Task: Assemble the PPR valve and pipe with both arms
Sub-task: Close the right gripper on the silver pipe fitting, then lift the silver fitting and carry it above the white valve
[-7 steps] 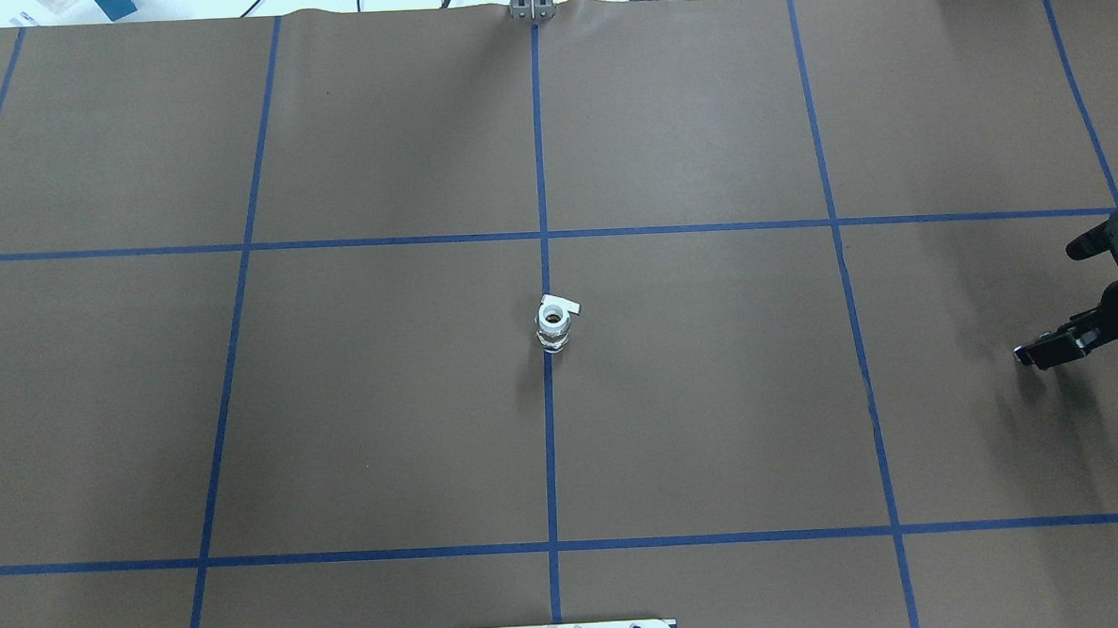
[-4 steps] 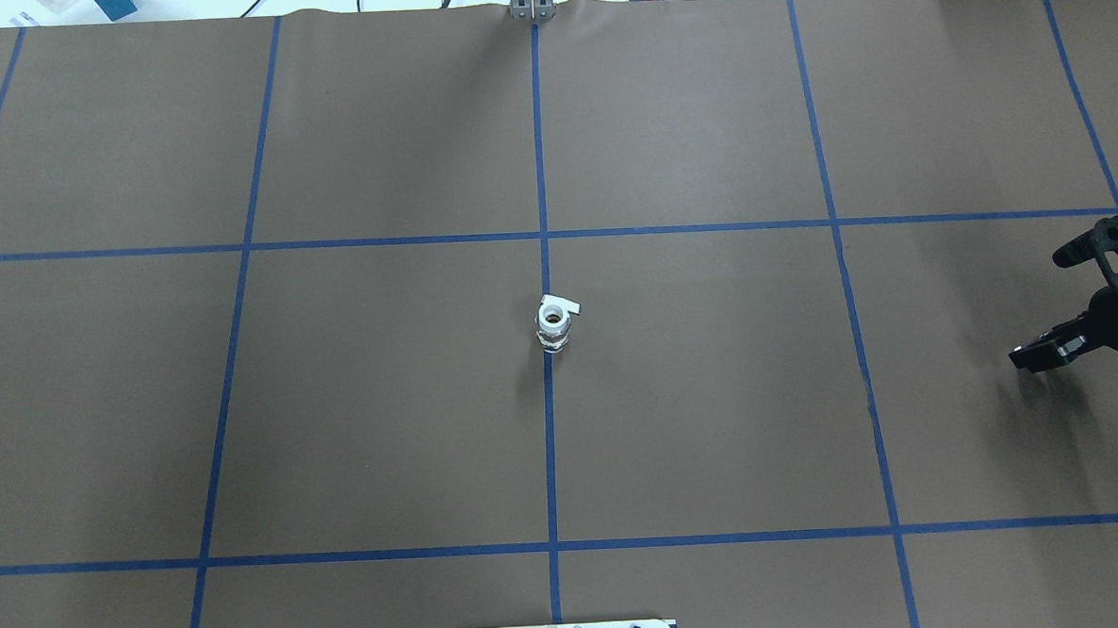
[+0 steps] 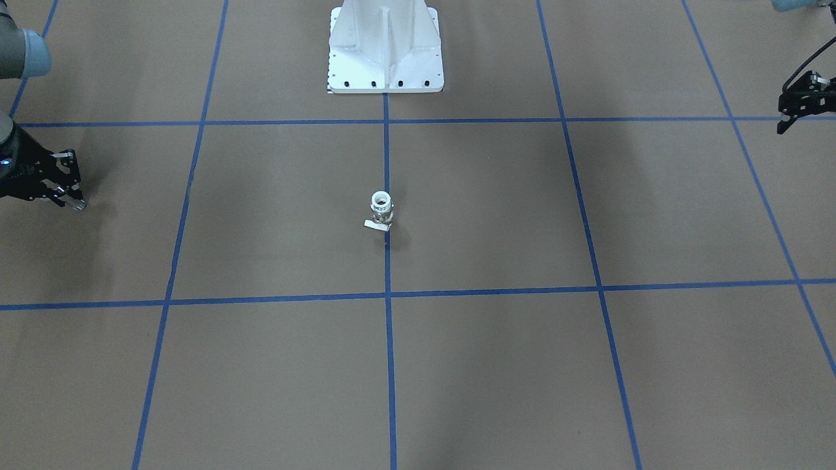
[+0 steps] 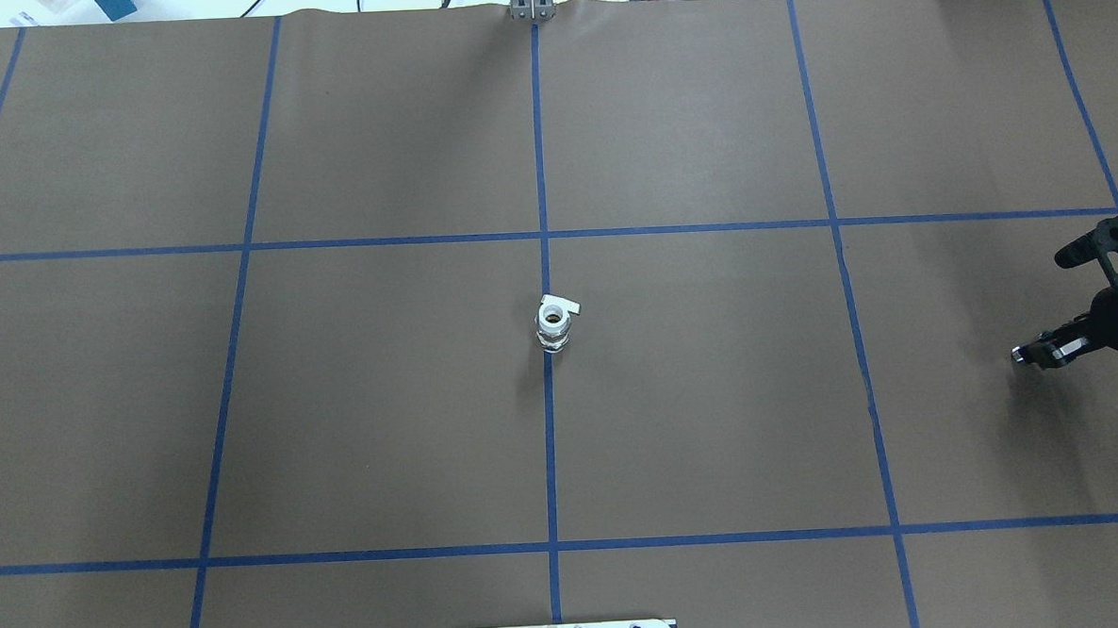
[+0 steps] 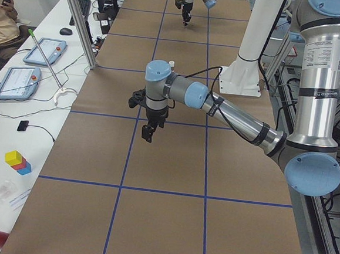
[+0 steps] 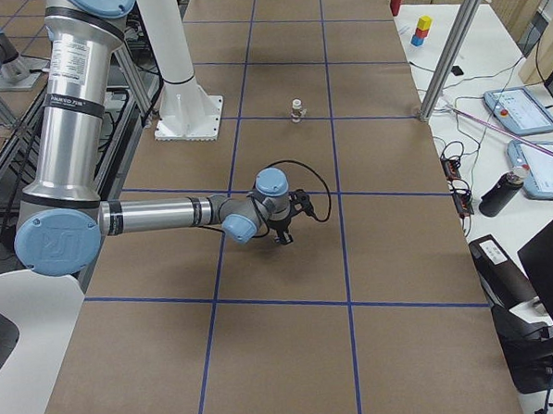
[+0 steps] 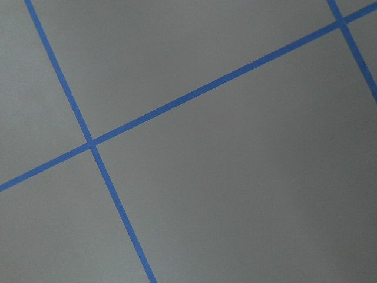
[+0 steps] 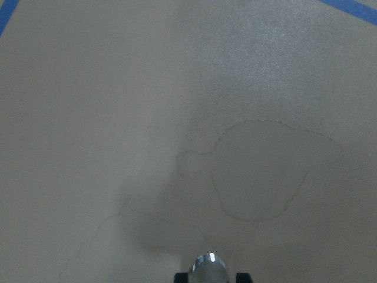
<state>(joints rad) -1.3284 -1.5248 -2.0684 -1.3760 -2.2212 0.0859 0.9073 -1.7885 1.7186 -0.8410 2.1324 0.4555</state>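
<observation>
The PPR valve [image 4: 554,324] stands upright on the middle blue line, white ring on top and its lever tab toward the far side; it also shows in the front view as the valve [image 3: 381,210]. My right gripper [image 4: 1033,354] hovers low at the table's right edge, shut on the pipe [image 8: 207,268], whose shiny end pokes out between the fingertips. My left gripper [image 3: 787,121] hangs far off at the left end, outside the overhead view. One finger stands at the outer side and its wrist view shows only brown paper, so it looks open and empty.
Brown paper with a blue tape grid [image 4: 542,234] covers the table. The white bolted base [image 3: 385,49] sits at the robot's edge. Tablets, cables and coloured blocks [image 5: 17,161] lie on the side bench beyond the table.
The right gripper has turned a little at the wrist and shifted slightly left, and has just closed on the pipe. The valve has not moved.
</observation>
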